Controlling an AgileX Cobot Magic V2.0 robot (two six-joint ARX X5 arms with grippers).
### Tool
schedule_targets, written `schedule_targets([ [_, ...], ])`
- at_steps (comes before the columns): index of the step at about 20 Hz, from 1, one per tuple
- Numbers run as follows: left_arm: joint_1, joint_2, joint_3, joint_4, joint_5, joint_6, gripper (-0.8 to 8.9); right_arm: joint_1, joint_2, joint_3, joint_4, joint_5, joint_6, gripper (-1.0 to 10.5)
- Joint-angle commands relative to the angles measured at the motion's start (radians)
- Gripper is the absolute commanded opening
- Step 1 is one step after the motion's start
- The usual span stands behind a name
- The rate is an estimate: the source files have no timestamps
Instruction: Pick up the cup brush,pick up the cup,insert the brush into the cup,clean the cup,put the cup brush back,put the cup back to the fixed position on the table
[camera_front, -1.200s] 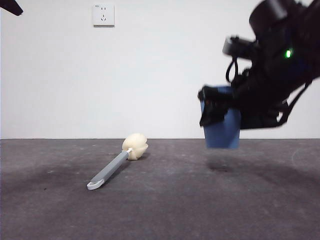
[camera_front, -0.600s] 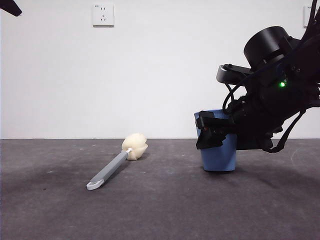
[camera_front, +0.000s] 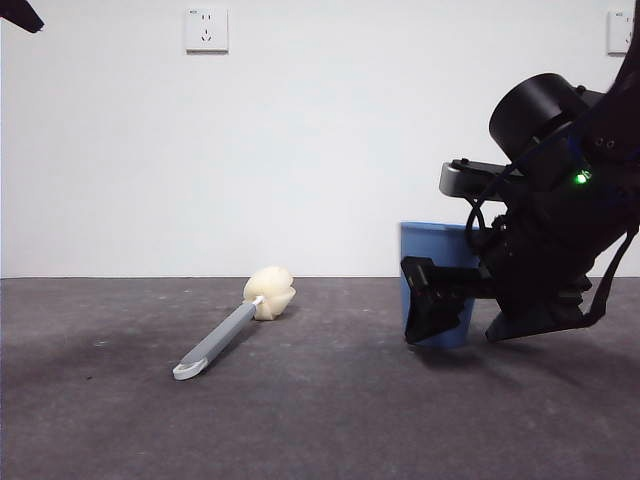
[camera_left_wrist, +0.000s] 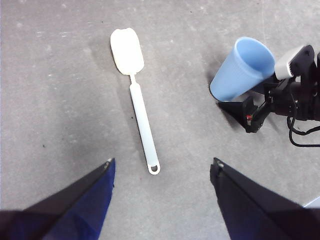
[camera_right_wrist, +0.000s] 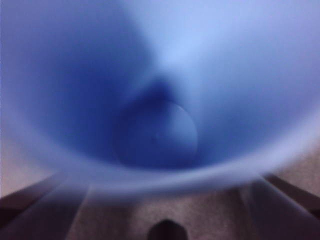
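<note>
The blue cup (camera_front: 437, 283) stands upright on the desk (camera_front: 320, 420), and the right hand (camera_front: 432, 312) is low beside it, its dark fingers spread around the cup's lower part. The arm leans down from the right. The wrist picture is blurry and full of cup. The cup brush (camera_front: 232, 325) lies flat, well apart. The left hand (camera_left_wrist: 161, 170) hangs high, spread wide, holding nothing.

Low front camera and high left wrist camera share the cup (camera_front: 436, 262)
</note>
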Motion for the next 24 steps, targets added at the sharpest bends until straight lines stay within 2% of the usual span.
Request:
schedule_targets([
  [1,0.000,-0.001,-0.005,0.001,-0.004,0.012,3.22,0.000,-0.034,0.001,-0.005,0.001,0.002,5.1],
  [6,0.000,-0.001,-0.005,-0.010,-0.004,0.012,3.22,0.000,-0.155,0.001,-0.158,0.000,0.012,5.1],
  [11,0.000,-0.001,-0.005,-0.047,-0.001,0.014,3.22,0.028,-0.423,0.001,-0.523,-0.010,0.095,5.1],
  [16,0.000,-0.001,-0.005,-0.090,0.014,0.042,3.14,0.102,-0.729,0.029,-0.972,-0.107,0.123,5.0],
  [19,0.000,-0.001,-0.005,-0.111,0.090,0.087,3.13,0.134,-0.851,0.103,-1.210,-0.193,0.140,5.0],
  [21,0.000,-0.001,-0.005,-0.117,0.142,0.090,3.10,0.140,-0.897,0.152,-1.295,-0.263,0.161,5.0],
  [22,0.000,-0.001,-0.005,-0.123,0.171,0.092,3.04,0.141,-0.917,0.176,-1.327,-0.292,0.169,4.4],
  [23,0.000,-0.001,-0.005,-0.129,0.190,0.099,2.59,0.141,-0.931,0.193,-1.350,-0.303,0.169,3.4],
  [24,0.000,-0.001,-0.005,-0.137,0.214,0.110,1.34,0.141,-0.943,0.209,-1.369,-0.318,0.168,2.0],
])
